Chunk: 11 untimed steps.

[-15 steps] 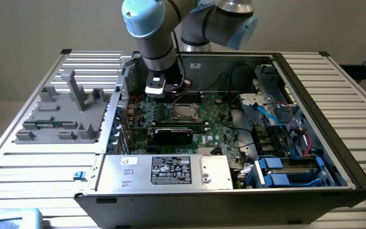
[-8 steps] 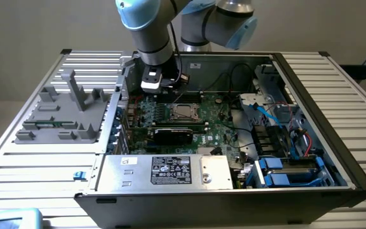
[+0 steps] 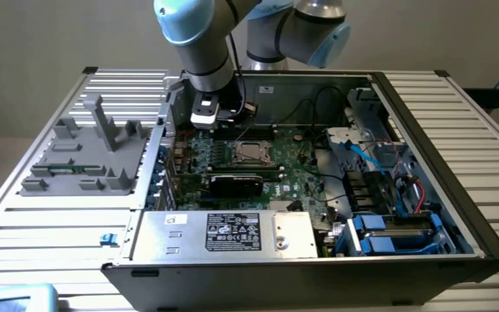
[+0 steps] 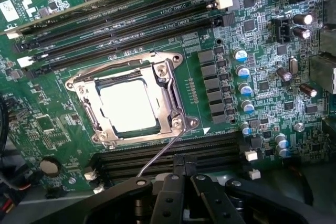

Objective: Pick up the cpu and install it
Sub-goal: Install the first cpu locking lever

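Silver cpu sits socketed, wrist view; closed tool near.

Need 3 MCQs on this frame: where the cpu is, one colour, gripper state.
1. Where is the cpu?
A) in the socket
B) on the grey tray
C) on the black card

2. What colour is the board?
A) blue
B) green
C) red

3. The gripper is:
A) wide open
B) shut
C) half open

Answers:
1 A: the shiny chip lies inside the metal socket frame.
2 B: the board is green around the socket and slots.
3 B: its jaws meet in the wrist view, just off the socket.
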Each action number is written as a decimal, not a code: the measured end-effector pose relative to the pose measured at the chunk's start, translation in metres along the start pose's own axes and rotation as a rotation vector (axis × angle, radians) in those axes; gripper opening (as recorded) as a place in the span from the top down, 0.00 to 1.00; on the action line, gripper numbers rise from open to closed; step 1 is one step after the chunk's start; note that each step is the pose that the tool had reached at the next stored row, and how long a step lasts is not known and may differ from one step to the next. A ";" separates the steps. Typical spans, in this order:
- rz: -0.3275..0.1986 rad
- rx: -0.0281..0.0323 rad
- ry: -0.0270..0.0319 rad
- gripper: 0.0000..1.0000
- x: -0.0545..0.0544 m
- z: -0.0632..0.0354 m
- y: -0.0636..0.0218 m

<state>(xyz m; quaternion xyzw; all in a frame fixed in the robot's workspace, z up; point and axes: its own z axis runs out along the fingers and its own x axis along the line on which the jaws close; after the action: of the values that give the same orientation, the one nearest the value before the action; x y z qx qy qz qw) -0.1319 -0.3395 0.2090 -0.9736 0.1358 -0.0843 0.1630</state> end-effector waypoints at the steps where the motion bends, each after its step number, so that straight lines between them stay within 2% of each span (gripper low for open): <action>1: 0.001 0.0001 0.0006 0.89 0.000 0.0007 0.0003; 11: 0.001 0.0003 0.0015 0.89 0.000 0.0032 0.0020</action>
<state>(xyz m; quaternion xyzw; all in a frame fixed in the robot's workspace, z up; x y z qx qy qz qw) -0.1318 -0.3403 0.2053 -0.9734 0.1367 -0.0849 0.1631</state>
